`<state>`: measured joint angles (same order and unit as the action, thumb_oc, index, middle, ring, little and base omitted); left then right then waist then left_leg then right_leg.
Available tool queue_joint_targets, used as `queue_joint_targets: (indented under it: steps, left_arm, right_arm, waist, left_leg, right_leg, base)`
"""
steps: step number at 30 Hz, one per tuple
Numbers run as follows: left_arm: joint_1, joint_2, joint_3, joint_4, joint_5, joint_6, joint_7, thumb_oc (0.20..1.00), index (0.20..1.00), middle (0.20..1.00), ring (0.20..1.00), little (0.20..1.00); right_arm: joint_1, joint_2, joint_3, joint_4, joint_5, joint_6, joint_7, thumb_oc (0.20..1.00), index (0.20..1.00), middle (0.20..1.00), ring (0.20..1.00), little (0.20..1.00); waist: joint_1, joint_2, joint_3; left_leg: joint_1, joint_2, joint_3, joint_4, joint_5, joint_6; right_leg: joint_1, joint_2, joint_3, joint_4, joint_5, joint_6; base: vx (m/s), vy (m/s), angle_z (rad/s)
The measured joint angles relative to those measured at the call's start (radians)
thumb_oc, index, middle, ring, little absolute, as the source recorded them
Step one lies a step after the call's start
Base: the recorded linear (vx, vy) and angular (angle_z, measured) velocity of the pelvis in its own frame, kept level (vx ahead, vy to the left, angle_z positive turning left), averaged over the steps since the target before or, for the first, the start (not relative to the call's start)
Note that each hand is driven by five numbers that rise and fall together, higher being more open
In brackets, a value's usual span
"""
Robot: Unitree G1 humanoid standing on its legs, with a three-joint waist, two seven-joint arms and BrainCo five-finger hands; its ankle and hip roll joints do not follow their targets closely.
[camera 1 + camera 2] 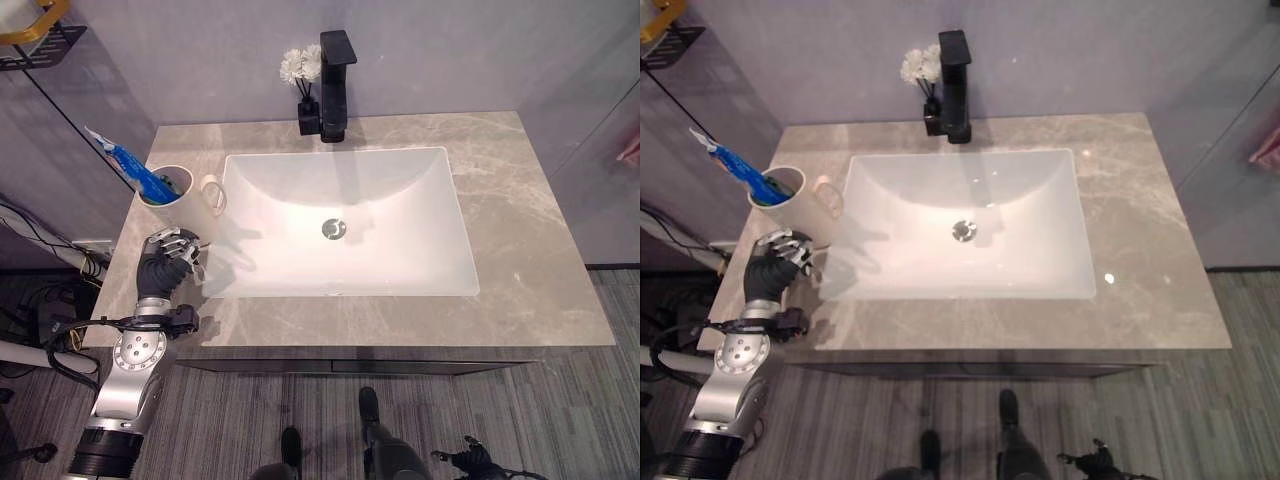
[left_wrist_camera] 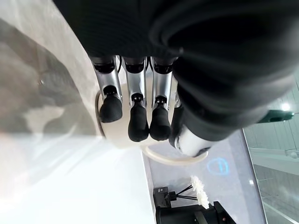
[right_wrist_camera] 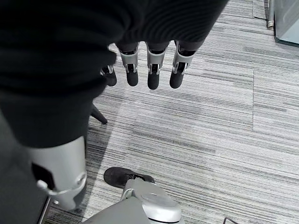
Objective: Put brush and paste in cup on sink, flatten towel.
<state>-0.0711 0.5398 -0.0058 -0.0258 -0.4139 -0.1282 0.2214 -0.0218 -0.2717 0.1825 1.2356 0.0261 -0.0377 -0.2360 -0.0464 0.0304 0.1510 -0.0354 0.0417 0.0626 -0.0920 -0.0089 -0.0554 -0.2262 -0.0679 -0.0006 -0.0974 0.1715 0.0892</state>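
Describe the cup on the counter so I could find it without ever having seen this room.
Start at the grey marble-look counter with the white rectangular basin sunk into it. On the counter strip at the basin's left stands a cream ceramic cup, just beyond the robot's left hand. It has a side handle, and a blue tube sticks out of it.

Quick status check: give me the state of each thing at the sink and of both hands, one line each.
White ceramic cup: upright on the grey counter, left of the basin.
Blue toothpaste tube: standing tilted inside the cup.
White rectangular basin: dry-looking, nothing in it.
Black tap: no water running.
Left hand: relaxed, holding nothing, just before the cup.
Right hand: relaxed, hanging over the floor.
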Motion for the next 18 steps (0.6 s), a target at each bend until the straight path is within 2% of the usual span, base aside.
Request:
queue_joint_targets:
  steps: [10,14,18]
  left_arm:
    - [-0.007,0.000,-0.003,0.008,0.000,0.000,0.001,0.200,0.200,0.200,0.200,0.200]
    - [-0.041,-0.054,-0.019,0.050,-0.021,-0.002,0.006,0.200,0.200,0.200,0.200,0.200]
    - [-0.050,-0.054,-0.019,0.054,-0.021,-0.002,0.013,0.200,0.200,0.200,0.200,0.200]
  right_arm:
    - [0.001,0.000,0.001,-0.002,0.000,-0.003,0.000,1.000,1.000,1.000,1.000,1.000]
    - [0.007,-0.001,0.001,0.001,0.000,-0.003,0.000,1.000,1.000,1.000,1.000,1.000]
    - [0.006,-0.003,0.001,-0.003,0.000,-0.003,0.000,1.000,1.000,1.000,1.000,1.000]
  waist:
    - [-0.022,0.002,-0.002]
    - [-0.023,0.007,-0.009]
    - [-0.027,0.009,-0.014]
  left_leg:
    - [-0.010,-0.002,0.009,0.001,0.000,0.000]
    - [-0.013,-0.002,0.026,0.001,0.000,0.000]
    - [-0.021,-0.003,0.031,0.001,0.000,0.000]
  right_leg:
    - [-0.018,0.002,0.017,0.002,0.008,-0.003]
    - [-0.025,0.003,0.025,0.002,0.010,-0.003]
    - [-0.038,0.005,0.032,0.006,0.014,0.000]
  base:
    - [0.00,-0.005,-0.04]
    - [0.02,0.003,-0.07]
    - [0.01,-0.004,-0.04]
